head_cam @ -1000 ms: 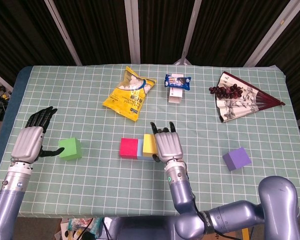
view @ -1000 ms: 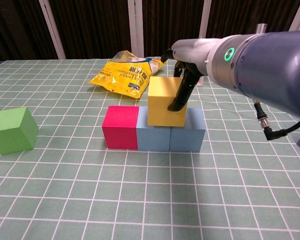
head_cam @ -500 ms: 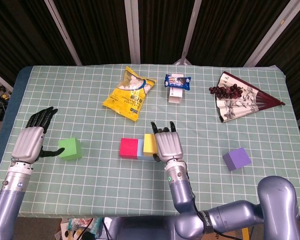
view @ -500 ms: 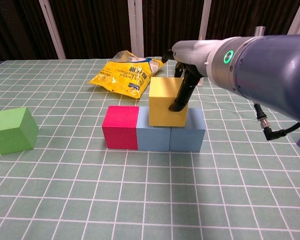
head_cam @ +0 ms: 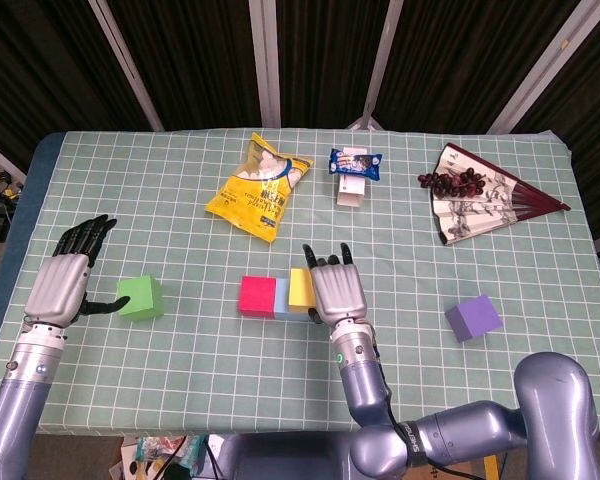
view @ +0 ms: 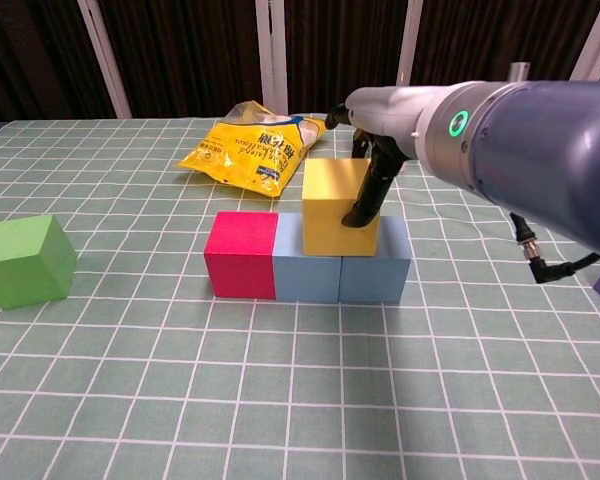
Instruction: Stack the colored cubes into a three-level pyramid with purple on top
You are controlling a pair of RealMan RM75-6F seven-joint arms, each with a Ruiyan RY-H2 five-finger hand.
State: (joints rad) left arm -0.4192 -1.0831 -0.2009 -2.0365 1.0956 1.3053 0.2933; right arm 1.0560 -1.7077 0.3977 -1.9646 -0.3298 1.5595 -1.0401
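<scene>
A red cube [view: 242,267] and two blue cubes [view: 307,272] [view: 376,266] stand side by side in a row mid-table. On top of the blue pair rests a yellow cube [view: 336,206], straddling their seam. My right hand [head_cam: 337,287] grips it, with one dark finger [view: 368,188] down its front face and others behind. The green cube [head_cam: 142,297] lies alone at the left, and my left hand [head_cam: 64,281] hovers beside it, fingers spread, thumb close to the cube. The purple cube [head_cam: 473,317] lies by itself at the right.
Along the far side of the table lie a yellow snack bag [head_cam: 259,186], a small blue-and-white packet [head_cam: 353,172] and a painted folding fan [head_cam: 483,196]. The checked green cloth [head_cam: 180,380] covers most of the table.
The yellow cube has slid slightly to the right on the blue cubes, my right hand moving with it. The left hand and green cube stay put.
</scene>
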